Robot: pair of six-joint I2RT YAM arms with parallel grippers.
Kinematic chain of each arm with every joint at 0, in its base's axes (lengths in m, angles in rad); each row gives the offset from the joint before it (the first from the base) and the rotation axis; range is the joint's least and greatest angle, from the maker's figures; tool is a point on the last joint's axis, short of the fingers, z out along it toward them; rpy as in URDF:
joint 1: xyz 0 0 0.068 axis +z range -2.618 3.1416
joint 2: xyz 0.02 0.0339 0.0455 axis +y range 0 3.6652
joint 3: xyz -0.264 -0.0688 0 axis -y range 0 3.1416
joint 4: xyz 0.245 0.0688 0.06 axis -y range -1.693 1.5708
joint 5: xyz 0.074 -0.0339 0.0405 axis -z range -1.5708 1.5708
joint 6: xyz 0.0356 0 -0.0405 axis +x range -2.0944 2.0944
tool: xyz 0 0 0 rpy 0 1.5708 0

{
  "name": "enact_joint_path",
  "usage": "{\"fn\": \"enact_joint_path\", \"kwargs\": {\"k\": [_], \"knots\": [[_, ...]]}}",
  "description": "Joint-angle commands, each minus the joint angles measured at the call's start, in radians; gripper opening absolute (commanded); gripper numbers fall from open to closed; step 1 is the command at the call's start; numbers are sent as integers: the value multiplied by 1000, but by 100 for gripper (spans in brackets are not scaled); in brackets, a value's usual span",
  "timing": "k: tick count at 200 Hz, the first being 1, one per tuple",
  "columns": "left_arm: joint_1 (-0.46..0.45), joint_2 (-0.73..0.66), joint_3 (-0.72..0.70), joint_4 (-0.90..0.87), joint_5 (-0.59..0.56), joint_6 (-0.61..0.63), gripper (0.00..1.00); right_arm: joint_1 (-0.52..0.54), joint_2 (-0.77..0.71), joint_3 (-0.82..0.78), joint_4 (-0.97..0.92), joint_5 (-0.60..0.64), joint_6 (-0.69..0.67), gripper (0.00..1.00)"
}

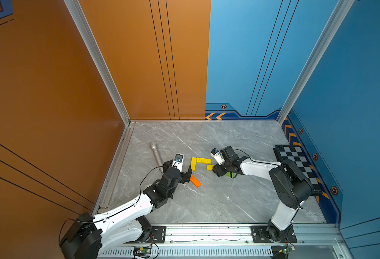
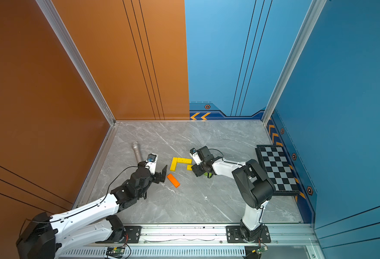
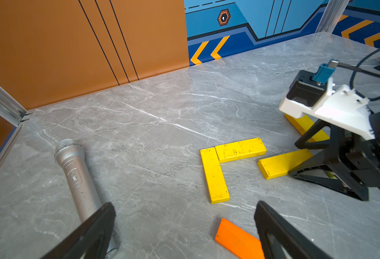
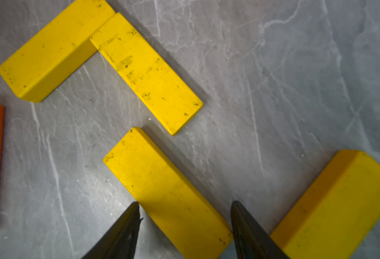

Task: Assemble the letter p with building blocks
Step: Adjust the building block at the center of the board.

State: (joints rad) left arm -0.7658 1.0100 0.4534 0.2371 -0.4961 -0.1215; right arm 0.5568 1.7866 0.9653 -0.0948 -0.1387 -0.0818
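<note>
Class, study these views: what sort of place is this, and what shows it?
Probably a purpose-built robot test cell, not a home: two white-and-black robot arms bolted to a silver aluminium rail, orange and blue printed wall panels in metal frames, and a black-and-white chequered board.

Grey marble floor (image 1: 207, 201) meets orange wall (image 1: 50, 89) and blue wall (image 1: 240, 56).

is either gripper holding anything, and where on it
Nothing is held yet. The right gripper straddles one end of a yellow bar lying flat, with a gap showing on one side. The left gripper is open and empty.
</note>
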Motion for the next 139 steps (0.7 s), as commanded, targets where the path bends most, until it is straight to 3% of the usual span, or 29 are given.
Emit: {"fn": "enact_joint_path", "kwargs": {"k": [1, 139], "knots": [[8, 2, -14, 14, 10, -11, 99, -6, 19, 23, -29, -35, -15, 66], [10, 10, -14, 14, 8, -22, 99, 9, -22, -19, -65, -138, -3, 58]]}}
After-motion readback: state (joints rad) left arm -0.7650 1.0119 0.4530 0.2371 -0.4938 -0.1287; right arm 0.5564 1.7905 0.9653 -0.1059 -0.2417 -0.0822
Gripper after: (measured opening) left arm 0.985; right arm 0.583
